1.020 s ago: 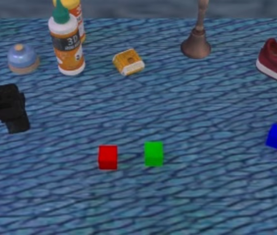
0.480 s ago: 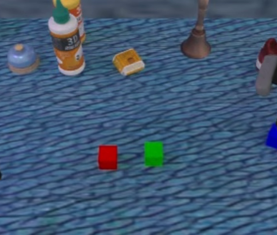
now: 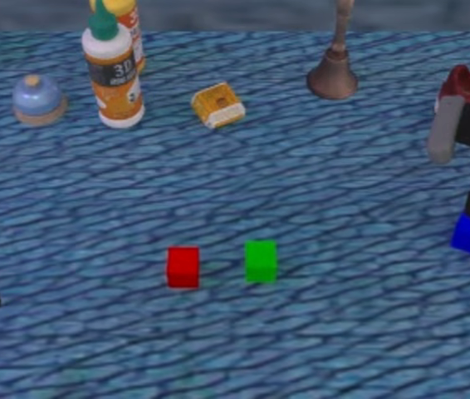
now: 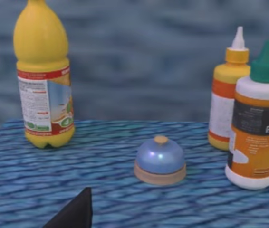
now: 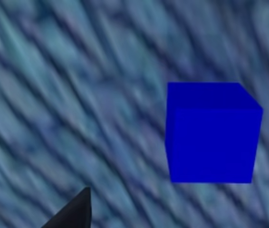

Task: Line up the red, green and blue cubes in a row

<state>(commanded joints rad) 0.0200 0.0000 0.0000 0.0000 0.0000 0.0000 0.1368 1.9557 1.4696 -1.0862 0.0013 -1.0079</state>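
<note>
Blue cube (image 5: 211, 133) – plain, matte, deep-coloured

— Where do we look from up top?

— From above the surface (image 3: 318, 166), tilted a little toward its far edge at twelve o'clock. We take in nearly its whole width.

— And our left wrist camera?

— It sits low and looks almost level across the surface toward the far edge, fairly near the blue bell (image 4: 160, 159) and the green-capped bottle (image 4: 256, 128). The top view has both of them at about ten o'clock, so those two views overlap there.

— Our right wrist camera?

— It points down from very close at the blue cube (image 5: 212, 133). The top view has that cube at about three o'clock.
</note>
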